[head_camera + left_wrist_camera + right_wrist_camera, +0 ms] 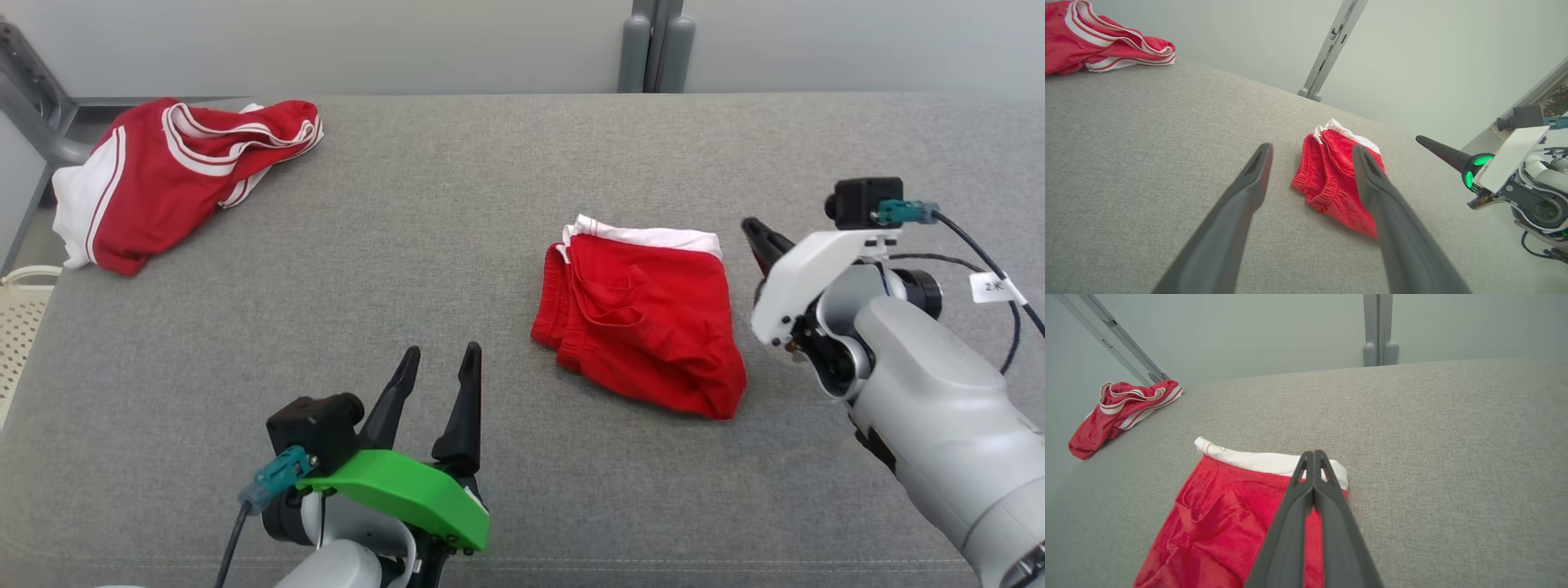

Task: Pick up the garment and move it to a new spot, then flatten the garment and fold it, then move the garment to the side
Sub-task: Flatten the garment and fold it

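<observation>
Table (457, 204); garment (645, 327) lengthwise, white end far

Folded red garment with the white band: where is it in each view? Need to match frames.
Head view: folded red garment lies right of centre.
Left wrist view: centre, partly behind the open left end effector.
Right wrist view: lower left to centre, overlapped by the shut right end effector.
Shared landmark: striped red-and-white garment, toward the left edge in all three.
</observation>
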You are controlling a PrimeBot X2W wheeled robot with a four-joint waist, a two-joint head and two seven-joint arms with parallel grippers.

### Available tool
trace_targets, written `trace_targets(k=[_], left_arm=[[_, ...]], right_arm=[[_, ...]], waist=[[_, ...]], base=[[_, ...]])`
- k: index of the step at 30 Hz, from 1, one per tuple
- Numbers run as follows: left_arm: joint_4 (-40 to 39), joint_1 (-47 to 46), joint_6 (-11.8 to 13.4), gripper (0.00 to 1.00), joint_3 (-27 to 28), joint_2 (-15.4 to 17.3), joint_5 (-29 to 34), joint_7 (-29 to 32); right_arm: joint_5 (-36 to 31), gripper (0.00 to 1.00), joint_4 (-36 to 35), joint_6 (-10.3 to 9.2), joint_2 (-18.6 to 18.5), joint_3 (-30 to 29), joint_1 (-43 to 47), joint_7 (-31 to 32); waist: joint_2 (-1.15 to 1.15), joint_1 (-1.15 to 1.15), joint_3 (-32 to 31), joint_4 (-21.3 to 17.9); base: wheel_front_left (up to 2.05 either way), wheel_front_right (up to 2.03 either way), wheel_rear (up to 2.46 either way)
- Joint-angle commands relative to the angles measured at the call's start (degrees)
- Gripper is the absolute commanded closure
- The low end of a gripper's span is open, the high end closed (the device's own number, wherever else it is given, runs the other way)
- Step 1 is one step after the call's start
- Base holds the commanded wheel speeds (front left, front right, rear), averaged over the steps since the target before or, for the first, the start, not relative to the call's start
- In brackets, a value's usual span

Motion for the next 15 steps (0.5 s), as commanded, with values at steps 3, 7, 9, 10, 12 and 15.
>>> trace_targets(k=[3,7,9,10,12,15], left_arm=[[-0.1,0.0,0.1,0.00,-0.7,-0.3,0.5,0.4],[0.2,-0.4,0.0,0.00,-1.1,-0.7,0.7,0.5],[0.3,-0.5,0.0,0.00,-1.1,-0.8,0.7,0.6],[0.4,-0.6,-0.1,0.00,-1.2,-0.8,0.7,0.6],[0.6,-0.6,-0.1,0.00,-1.3,-0.8,0.7,0.6],[0.8,-0.6,-0.2,0.00,-1.2,-0.8,0.7,0.5]], right_arm=[[0.6,1.00,0.1,-0.02,-1.7,-0.3,3.0,1.0],[1.7,1.00,0.0,-0.02,-2.4,-0.3,5.4,2.5],[2.1,1.00,-0.5,-0.02,-2.4,-0.1,5.9,3.0],[2.6,1.00,-0.8,-0.02,-2.5,0.0,6.4,3.5],[3.5,1.00,-1.7,-0.02,-2.8,0.5,7.3,4.6],[5.5,1.00,-4.4,-0.02,-3.1,1.3,8.6,6.4]], waist=[[0.00,0.00,1.1,1.7],[0.00,0.00,1.8,3.3],[0.00,0.00,2.0,3.6],[0.00,0.00,2.1,4.0],[0.00,0.00,2.3,4.5],[0.00,0.00,2.4,5.1]], base=[[0.00,0.00,0.00],[0.00,0.00,0.00],[0.00,0.00,0.00],[0.00,0.00,0.00],[0.00,0.00,0.00],[0.00,0.00,0.00]])
